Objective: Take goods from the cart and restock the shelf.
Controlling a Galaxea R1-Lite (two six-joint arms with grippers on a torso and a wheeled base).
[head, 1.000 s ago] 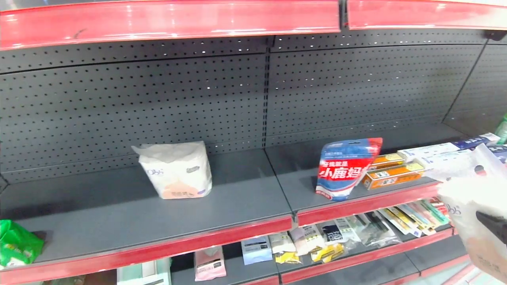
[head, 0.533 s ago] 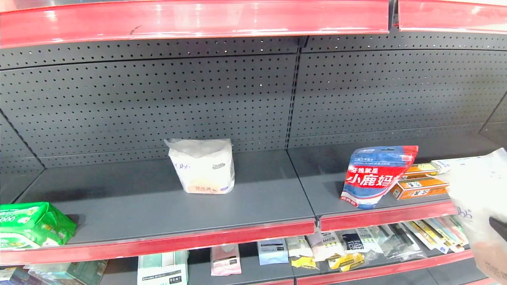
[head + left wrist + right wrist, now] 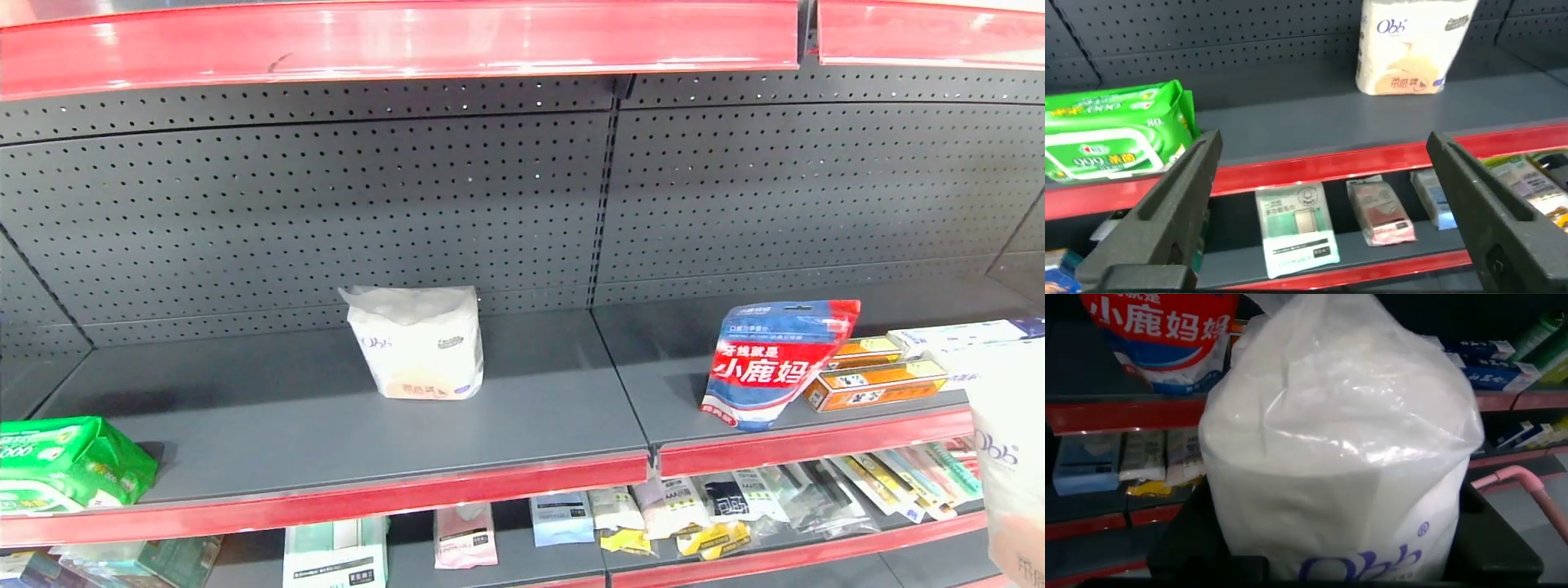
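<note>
White plastic-wrapped tissue pack (image 3: 1339,457) upright, long axis vertical, clamped in right tool (image 3: 1339,555); left tool (image 3: 1323,140) wide open, empty

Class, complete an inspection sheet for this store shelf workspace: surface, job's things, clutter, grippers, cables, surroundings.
Surface: grey shelf board, red front edge.
Job's things: standing tissue pack on the board; held tissue pack in the right gripper.
Clutter: green wipes pack at left; red-and-blue pouch tilted before orange boxes.
Grippers: left gripper open, empty; right gripper shut on its pack.
Cables: nothing seen.
Surroundings: perforated back panel; small packets on lower shelf.
</note>
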